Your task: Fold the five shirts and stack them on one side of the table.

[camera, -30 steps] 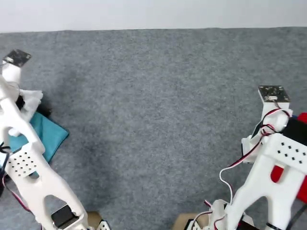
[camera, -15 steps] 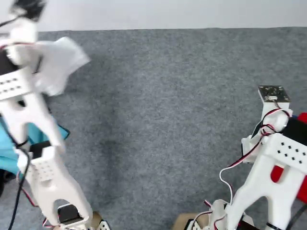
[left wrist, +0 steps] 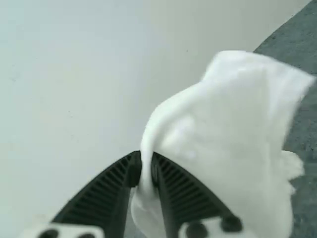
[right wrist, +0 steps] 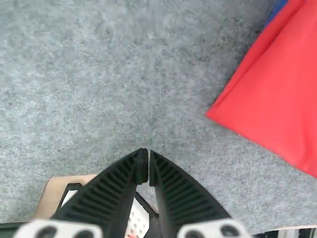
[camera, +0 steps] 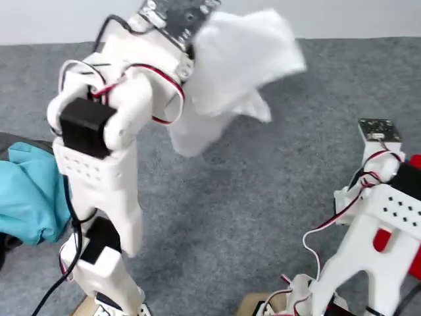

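Note:
A white shirt (camera: 230,72) hangs bunched in the air over the back middle of the grey table, and my left gripper (camera: 191,49) is shut on it. In the left wrist view the black jaws of the left gripper (left wrist: 146,171) pinch a fold of the white shirt (left wrist: 228,139). A teal shirt (camera: 29,194) lies crumpled at the left edge. My right gripper (right wrist: 144,161) is shut and empty, low over the felt near a red shirt (right wrist: 277,94). The red shirt (camera: 414,164) peeks out at the right edge behind the right arm.
Grey felt (camera: 263,197) covers the table, with open room in the middle and front. The right arm's white body (camera: 368,237) stands at the front right. A pale wall (camera: 342,16) runs behind the table's far edge.
The left arm has swung from the far left toward the back middle, lifting the white shirt high with it. The teal shirt is now uncovered. The right arm has kept still.

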You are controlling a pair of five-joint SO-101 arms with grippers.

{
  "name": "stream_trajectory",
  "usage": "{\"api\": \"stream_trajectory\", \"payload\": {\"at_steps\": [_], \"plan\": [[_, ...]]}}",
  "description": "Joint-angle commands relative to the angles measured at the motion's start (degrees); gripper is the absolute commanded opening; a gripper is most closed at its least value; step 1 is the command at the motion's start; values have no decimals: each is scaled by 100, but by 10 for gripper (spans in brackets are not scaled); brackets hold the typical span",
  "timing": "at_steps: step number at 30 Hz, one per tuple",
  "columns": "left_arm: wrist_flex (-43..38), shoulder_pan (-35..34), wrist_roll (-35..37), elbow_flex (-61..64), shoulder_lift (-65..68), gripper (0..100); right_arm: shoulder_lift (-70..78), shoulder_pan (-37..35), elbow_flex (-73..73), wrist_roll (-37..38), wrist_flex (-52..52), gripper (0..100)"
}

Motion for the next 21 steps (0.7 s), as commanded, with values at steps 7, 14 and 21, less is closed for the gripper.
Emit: {"api": "stream_trajectory", "payload": {"at_steps": [7, 14, 21], "plan": [[431, -1354, 105, 1675, 668, 5, -215, 435, -26, 598, 233, 9], [334, -2409, -123, 3495, 1714, 14, -163, 400, -44, 598, 198, 9], [35, -3596, -273, 3618, 2435, 97, -163, 127, -44, 607, 198, 9]]}}
